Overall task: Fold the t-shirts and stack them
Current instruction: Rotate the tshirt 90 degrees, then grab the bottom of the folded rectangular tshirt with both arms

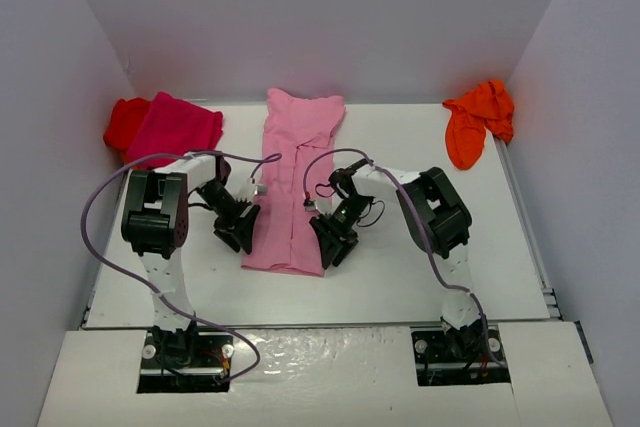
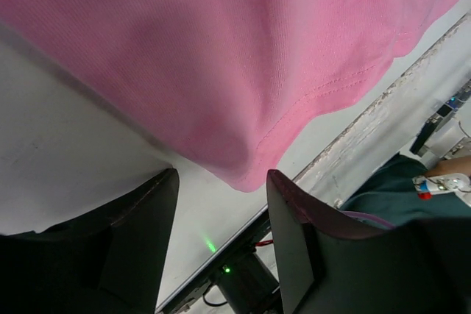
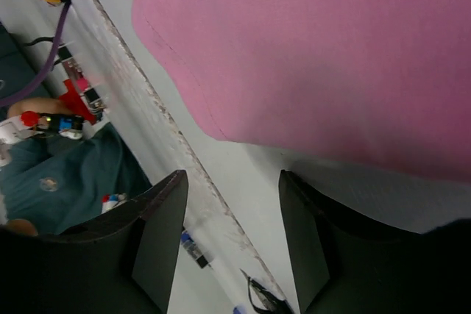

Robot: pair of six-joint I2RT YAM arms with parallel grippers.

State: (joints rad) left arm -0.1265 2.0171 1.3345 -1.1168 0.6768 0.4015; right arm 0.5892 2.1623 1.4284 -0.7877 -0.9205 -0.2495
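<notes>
Top external: light pink t-shirt lies mid-frame on table, folded into long strip. left gripper at its lower-left corner, right gripper at lower-right; wrist views show both pairs of fingers apart, clamping nothing. Upper left: magenta t-shirt touching red t-shirt. Upper right: orange t-shirt.

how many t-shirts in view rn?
4. Light pink t-shirt laid out lengthwise in the centre; magenta t-shirt far left, touching the red t-shirt in that corner; orange t-shirt bunched far right. Another could hide underneath.
</notes>
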